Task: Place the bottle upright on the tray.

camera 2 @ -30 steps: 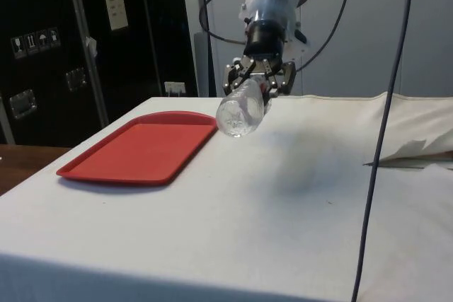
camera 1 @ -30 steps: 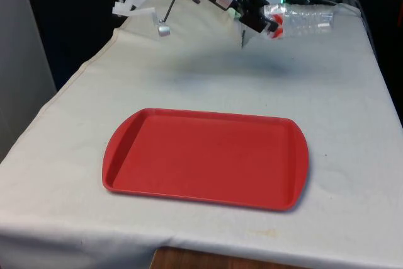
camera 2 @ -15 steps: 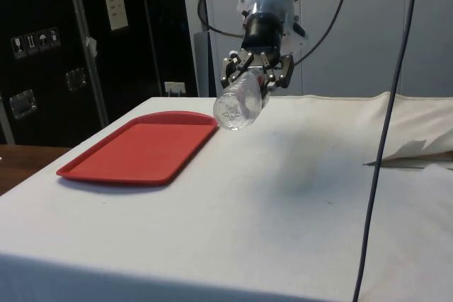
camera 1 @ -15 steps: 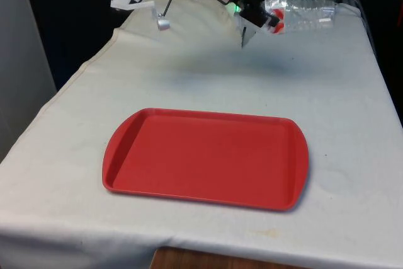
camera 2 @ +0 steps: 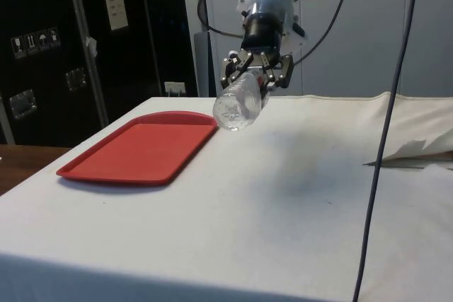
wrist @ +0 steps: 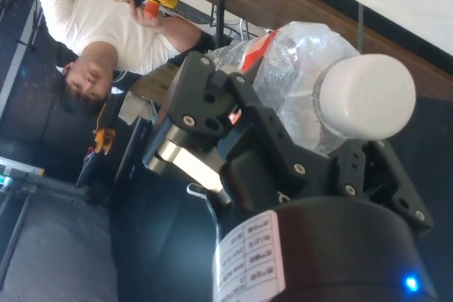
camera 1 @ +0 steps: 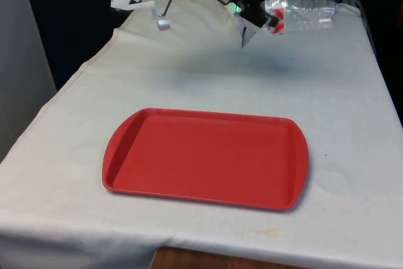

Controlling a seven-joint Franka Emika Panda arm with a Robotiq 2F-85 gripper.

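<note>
A clear plastic bottle (camera 1: 303, 14) with a red label and a white cap (wrist: 364, 95) hangs on its side in the air over the table's far end. My gripper (camera 1: 271, 21) is shut on the bottle near its neck. In the side view the bottle (camera 2: 236, 105) points its base towards the camera, tilted slightly down, with the gripper (camera 2: 255, 83) behind it. In the wrist view the black fingers (wrist: 212, 107) clamp the bottle (wrist: 290, 76). A red tray (camera 1: 208, 159) lies flat on the white cloth nearer the front edge, apart from the gripper, with nothing on it (camera 2: 141, 148).
A dark cable (camera 2: 382, 146) hangs down at the side view's right, above a fold in the cloth (camera 2: 417, 150). A person in a white shirt (wrist: 106, 26) holds a yellow device in the wrist view. Bare cloth separates tray and gripper.
Over the last second the gripper lifted the bottle a little higher above the table. In the last half second nothing has visibly moved.
</note>
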